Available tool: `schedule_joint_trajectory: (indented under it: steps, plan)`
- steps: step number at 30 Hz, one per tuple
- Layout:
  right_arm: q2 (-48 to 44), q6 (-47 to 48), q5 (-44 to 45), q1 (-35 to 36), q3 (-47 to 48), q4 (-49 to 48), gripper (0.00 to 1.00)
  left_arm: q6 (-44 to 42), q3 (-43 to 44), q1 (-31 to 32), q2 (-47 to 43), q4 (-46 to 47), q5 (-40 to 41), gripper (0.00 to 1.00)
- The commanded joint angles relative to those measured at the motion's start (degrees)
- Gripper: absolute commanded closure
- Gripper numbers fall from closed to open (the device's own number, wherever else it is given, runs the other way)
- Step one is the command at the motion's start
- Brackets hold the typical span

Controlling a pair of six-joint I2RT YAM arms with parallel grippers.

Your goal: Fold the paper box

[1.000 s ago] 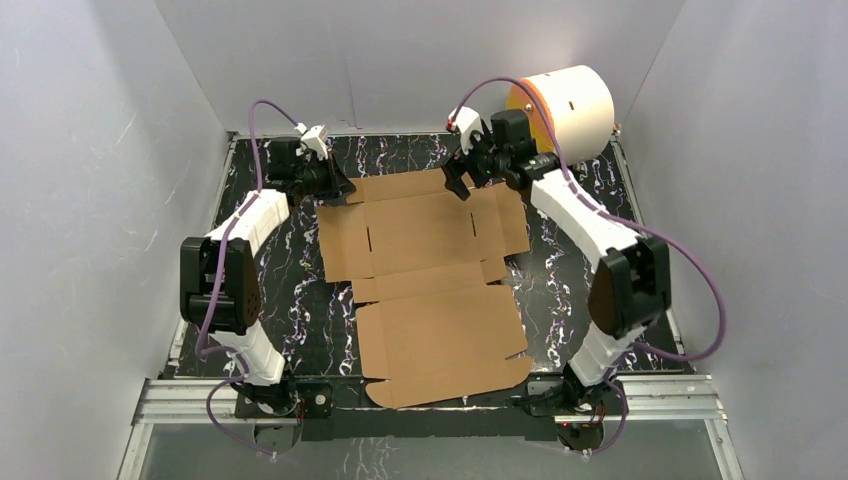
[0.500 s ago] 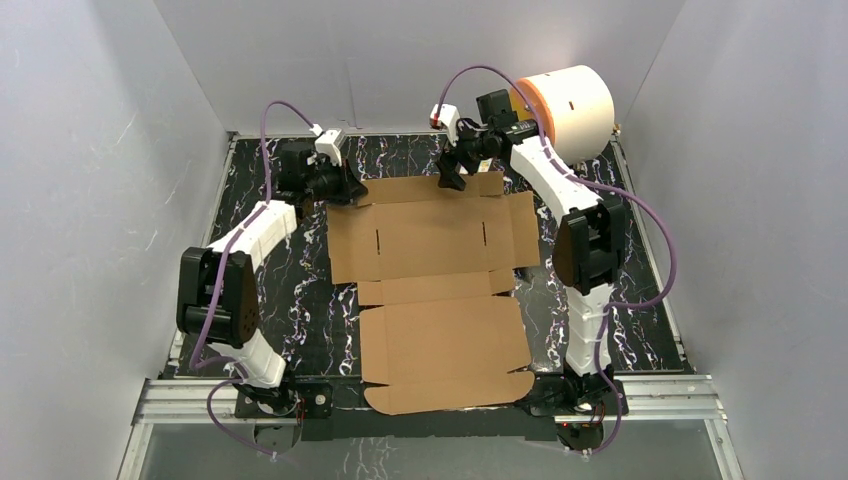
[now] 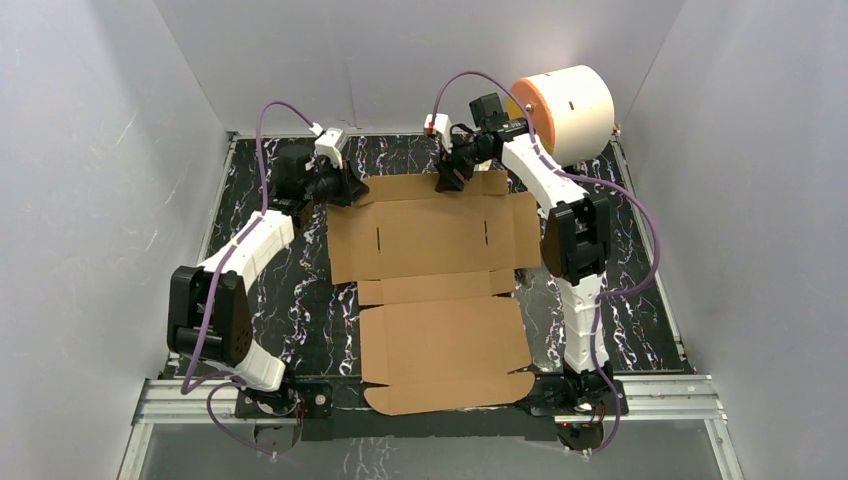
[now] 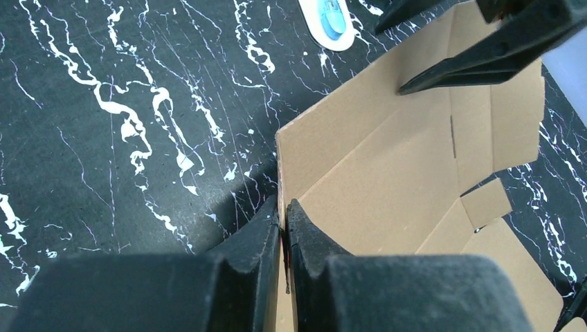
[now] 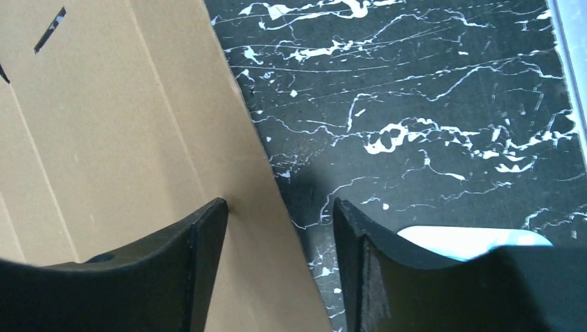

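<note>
**Box flat, left pinching far-left corner, right straddling far edge**

The box (image 3: 440, 260) is an unfolded die-cut sheet lying mid-table (image 3: 290, 300), with the lid panel toward my bases and the far flap at the back. No walls are up, so by my read the fold is at its very start.

My left gripper (image 4: 284, 207) is pressed together on the sheet's far-left edge. The card is nipped between the jaws, and that piece looks tilted up off the table.

My right gripper (image 5: 277, 207) is spread, with the far edge running between the 2 jaws. They are around the edge, not clamped on it. The top view puts it on the far flap, left of the cylinder (image 3: 570, 105).

Handling, as I judge it:
- Thin cardboard, so it is light and will slide on the table if I push rather than lift.
- It is stiff across a panel but hinges easily at the scored creases. It should bend there if I grip close to a crease.
- Holding 1 corner only will twist or bow the flap, so I want both grippers on the same flap, spread apart.
- Pinch the edge with shallow bite and moderate force, because hard clamping will dent or crease it.
- Tabs and slots are the weak spots, so keep off them.

Next need: close the right on that edge before lifting.
</note>
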State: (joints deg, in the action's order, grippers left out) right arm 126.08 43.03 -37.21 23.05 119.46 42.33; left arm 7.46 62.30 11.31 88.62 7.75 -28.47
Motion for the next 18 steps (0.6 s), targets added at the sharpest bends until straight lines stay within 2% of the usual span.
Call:
schedule_joint_trajectory:
  steps: [1,3,8,11,14,16,18]
  plan:
    - [0.27,1.45,-4.21,-0.02,3.87,2.13,0.38,-1.92,-0.37,0.47,-3.8,2.84,0.38,0.94]
    - [0.14,2.36,-4.98,-0.04,3.86,2.97,0.44,-1.77,-0.36,0.47,-3.8,2.95,0.76,0.93]
    - [-0.59,3.71,-4.95,-0.02,3.91,4.54,0.68,-0.81,-0.51,0.47,-3.45,3.19,2.08,0.9]
    - [-1.57,4.15,-4.62,-0.04,3.67,4.59,0.87,0.17,-0.81,0.55,-3.28,3.82,3.35,0.86]
    - [-4.0,4.49,-3.88,0.11,1.78,2.72,0.93,1.02,-0.8,0.55,-3.38,3.73,4.84,0.8]
    - [-6.17,4.32,-2.59,0.34,-0.7,0.04,0.94,2.32,-0.6,0.55,-4.04,3.25,7.83,0.78]
    - [-8.9,5.59,-1.51,0.77,-4.34,-3.18,0.96,3.76,-0.12,0.55,-4.99,2.34,9.86,0.72]
